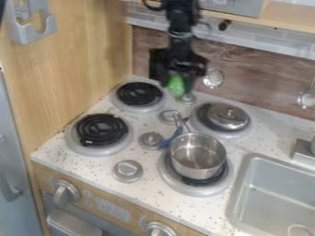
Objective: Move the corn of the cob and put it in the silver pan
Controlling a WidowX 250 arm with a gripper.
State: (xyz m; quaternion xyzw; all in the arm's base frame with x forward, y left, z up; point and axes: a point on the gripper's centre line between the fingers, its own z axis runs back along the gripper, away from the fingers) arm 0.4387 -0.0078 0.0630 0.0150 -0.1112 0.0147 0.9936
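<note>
Arm: Black, hanging into the toy kitchen from the top edge of my view, over the rear of the stove (148,162).
Gripper: Black (176,79), pointing down above the counter's back edge, in front of the wooden backsplash (258,87); its fingers are pinched around the corn.
Corn: A green part shows (175,85) between the fingers, well apart from the pan.
Pan: Silver and open-topped (197,159), on the near right burner (172,183), its thin handle pointing toward the rear of the stove.
Blue item: Small (170,141), beside the pan's handle, between a knob (151,140) and the pan; I cannot tell what it is.
Lid: Silver and round-topped (228,116), on the far right burner (198,129).
Left burners: Black coils in pale rings, one near (102,130), one far (140,94).
Wall: A perforated ladle (214,79) hangs right of the gripper; another utensil (307,98) hangs farther right.
Sink: Grey basin (280,193), to the right of the pan.
Left side: A grey holder (31,28) is mounted high on a wooden panel (73,64).
</note>
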